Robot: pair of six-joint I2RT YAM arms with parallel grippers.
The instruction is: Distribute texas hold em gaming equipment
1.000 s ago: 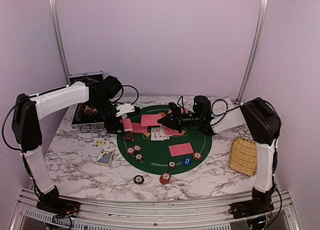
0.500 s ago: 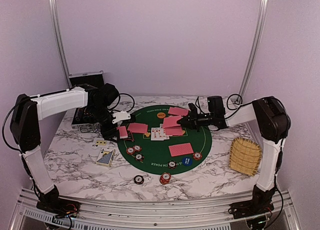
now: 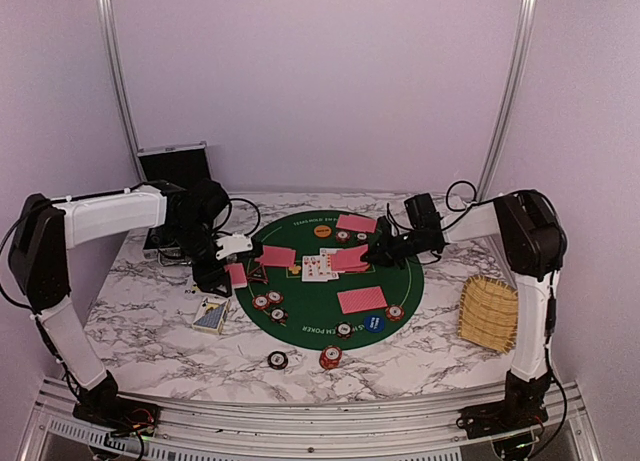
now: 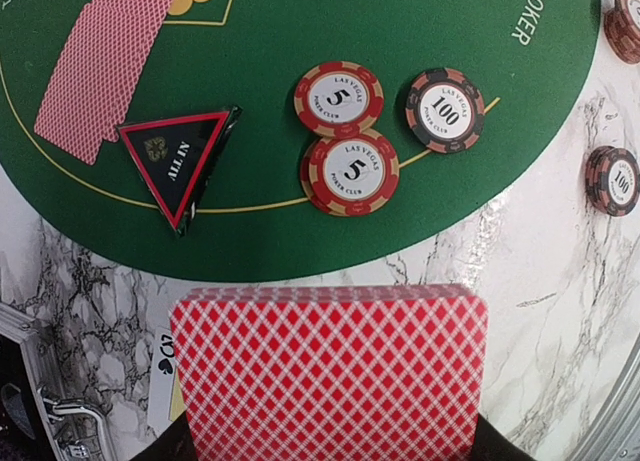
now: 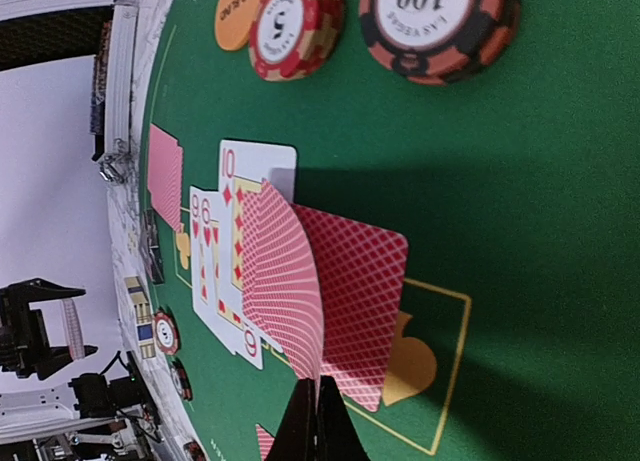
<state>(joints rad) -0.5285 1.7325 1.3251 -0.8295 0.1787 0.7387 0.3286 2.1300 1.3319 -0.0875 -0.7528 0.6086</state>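
Observation:
My left gripper [image 3: 231,277] is shut on a deck of red-backed cards [image 4: 330,371] over the marble, just off the green mat's [image 3: 310,306] left edge. Beyond the deck lie the dark triangular marker [image 4: 180,161], two red chips [image 4: 352,171] and a dark chip [image 4: 445,108]. My right gripper [image 5: 318,421] is shut on one bent red-backed card [image 5: 280,281], low over the mat's middle [image 3: 366,258]. That card stands over another face-down card [image 5: 355,301], beside face-up cards [image 5: 230,231]. The orange button [image 3: 322,231] and more chips [image 3: 374,323] lie on the mat.
A black case [image 3: 172,166] stands open at the back left. A wicker tray [image 3: 488,311] lies at the right. Loose face-up cards [image 3: 211,314] lie on the marble left of the mat, and two chips [image 3: 331,357] sit off its near edge.
My left gripper has carried the deck left and nearer, off the mat's edge. My right gripper has pulled back to the right and lowered its card toward the mat.

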